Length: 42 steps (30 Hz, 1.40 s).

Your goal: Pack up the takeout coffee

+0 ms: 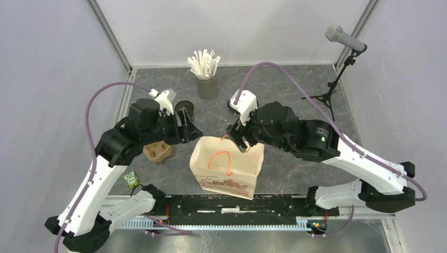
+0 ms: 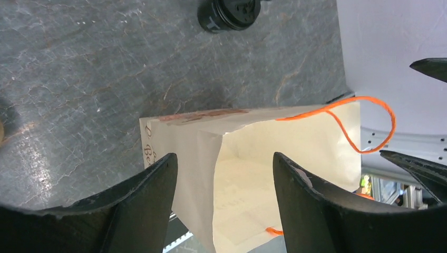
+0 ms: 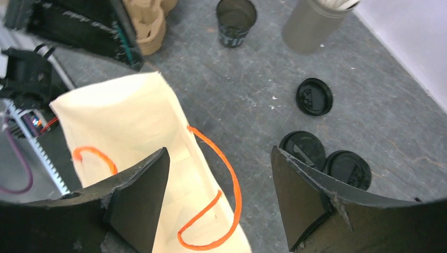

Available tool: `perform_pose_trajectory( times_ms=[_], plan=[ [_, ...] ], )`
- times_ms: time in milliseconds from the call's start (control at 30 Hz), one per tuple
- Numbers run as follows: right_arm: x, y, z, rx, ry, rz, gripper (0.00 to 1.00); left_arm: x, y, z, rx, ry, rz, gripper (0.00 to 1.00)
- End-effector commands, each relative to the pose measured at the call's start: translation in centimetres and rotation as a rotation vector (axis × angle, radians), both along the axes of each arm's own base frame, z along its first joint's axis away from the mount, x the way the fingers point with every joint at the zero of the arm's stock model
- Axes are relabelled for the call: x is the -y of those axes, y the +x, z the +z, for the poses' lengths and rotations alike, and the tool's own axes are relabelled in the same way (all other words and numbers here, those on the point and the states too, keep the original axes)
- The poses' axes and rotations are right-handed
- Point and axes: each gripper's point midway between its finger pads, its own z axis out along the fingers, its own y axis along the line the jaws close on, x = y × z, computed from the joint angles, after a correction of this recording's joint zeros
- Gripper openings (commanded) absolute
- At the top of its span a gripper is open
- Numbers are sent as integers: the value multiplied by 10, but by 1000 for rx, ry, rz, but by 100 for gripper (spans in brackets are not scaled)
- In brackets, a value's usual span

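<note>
A cream paper bag [image 1: 226,166] with orange handles stands open at the table's middle. My left gripper [image 1: 190,129] is open at the bag's left rim; in the left wrist view [image 2: 224,168] its fingers straddle the bag's side wall [image 2: 184,158]. My right gripper [image 1: 240,138] is open at the far right rim, straddling the bag's wall and an orange handle [image 3: 221,200]. An open black cup [image 1: 185,109] stands behind the left gripper and also shows in the right wrist view [image 3: 235,21]. Two lidded black cups [image 3: 302,149] [image 3: 348,168] and a loose lid [image 3: 314,96] lie right of the bag.
A grey cup of white straws [image 1: 207,84] stands at the back. A brown pulp carrier [image 1: 157,151] sits left of the bag. A microphone stand [image 1: 337,79] is at the back right. A black cup [image 2: 229,11] shows beyond the bag.
</note>
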Motion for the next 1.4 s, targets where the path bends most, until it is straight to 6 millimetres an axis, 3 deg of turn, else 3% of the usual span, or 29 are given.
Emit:
perform_pose_trajectory(
  times_ms=[0, 100, 267, 433, 567, 700, 833, 967, 1133, 1367],
  plan=[
    [-7, -21, -7, -21, 24, 137, 78, 3, -17, -1, 16, 7, -118, 73],
    [-4, -22, -28, -15, -30, 164, 79, 2, -20, -16, -21, 36, -134, 72],
    [-3, -14, -37, 20, -98, 154, 80, 2, -21, -30, -57, 55, -141, 62],
    [-2, -9, -60, 24, -191, 155, 77, 3, -26, -41, -89, 64, -161, 55],
    [-3, -2, -60, 52, -211, 149, 61, 5, -26, -46, -96, 73, -187, 40],
    [-12, 8, -32, 115, -175, 144, 34, 15, -17, -28, -40, 31, -202, 14],
    [-12, 23, -8, 189, -190, 108, 19, 32, -7, -18, -11, -35, -242, 3],
    [4, 42, 2, 244, -216, 42, 13, 38, 7, -16, 13, -30, -228, 2],
    [18, 66, -8, 229, -225, 28, 13, 43, 25, -19, 25, 0, -218, 3],
    [22, 76, -29, 186, -200, 38, 25, 43, 36, -25, -14, 32, -181, 6]
  ],
)
